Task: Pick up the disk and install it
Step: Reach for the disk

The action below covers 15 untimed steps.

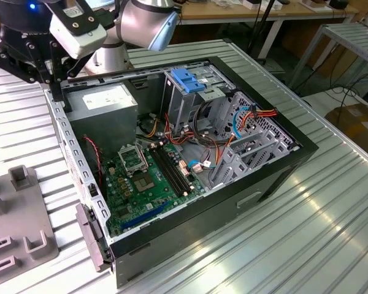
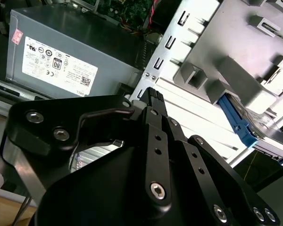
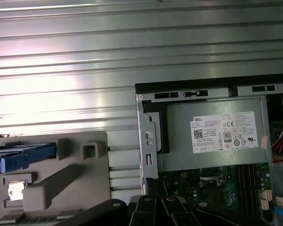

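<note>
The black robot gripper (image 1: 49, 70) hangs over the corner of the open black computer case (image 1: 233, 205), beside the grey metal power-supply box (image 1: 104, 104); whether it is spread or pressed together I cannot tell. The flat dark metal disk with blue plastic rails (image 3: 26, 157) sits in a grey plastic holder (image 3: 80, 188) on the ribbed table, outside the case.

UR arm (image 1: 112, 56) parked at the exterior view's top left, end effector (image 1: 55, 86) hanging downward.
Silver wrist joint (image 1: 144, 21) with blue cap sits on the exterior view's right of the black end effector; white camera block (image 1: 76, 27) mounted between them. Black bolted linkage bars (image 2: 155, 155) visible in second wrist view.
</note>
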Available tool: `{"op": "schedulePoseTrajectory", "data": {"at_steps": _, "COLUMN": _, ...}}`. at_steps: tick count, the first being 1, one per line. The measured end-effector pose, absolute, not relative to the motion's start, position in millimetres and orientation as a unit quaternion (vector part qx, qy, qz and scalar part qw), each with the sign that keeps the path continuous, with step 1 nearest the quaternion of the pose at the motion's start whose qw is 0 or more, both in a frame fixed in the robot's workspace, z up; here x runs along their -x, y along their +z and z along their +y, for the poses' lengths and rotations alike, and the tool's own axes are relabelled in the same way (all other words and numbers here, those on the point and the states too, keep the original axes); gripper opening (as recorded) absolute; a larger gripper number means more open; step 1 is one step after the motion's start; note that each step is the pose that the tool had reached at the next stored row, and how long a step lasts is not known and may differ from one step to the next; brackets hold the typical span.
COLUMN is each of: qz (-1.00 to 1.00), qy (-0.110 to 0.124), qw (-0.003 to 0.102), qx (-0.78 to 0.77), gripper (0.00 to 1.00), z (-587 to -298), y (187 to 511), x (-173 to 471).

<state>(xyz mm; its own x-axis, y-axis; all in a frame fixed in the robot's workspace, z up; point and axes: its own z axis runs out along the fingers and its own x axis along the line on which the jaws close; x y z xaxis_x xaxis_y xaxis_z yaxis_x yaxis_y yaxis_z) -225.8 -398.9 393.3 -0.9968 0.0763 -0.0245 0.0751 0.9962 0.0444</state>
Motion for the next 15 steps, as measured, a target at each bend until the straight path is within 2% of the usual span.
{"op": "schedulePoseTrajectory", "data": {"at_steps": 15, "qz": 0.999, "qy": 0.022, "qw": 0.013, "qx": -0.038, "gripper": 0.1, "z": -398.9, "y": 393.3, "x": 259.2}}
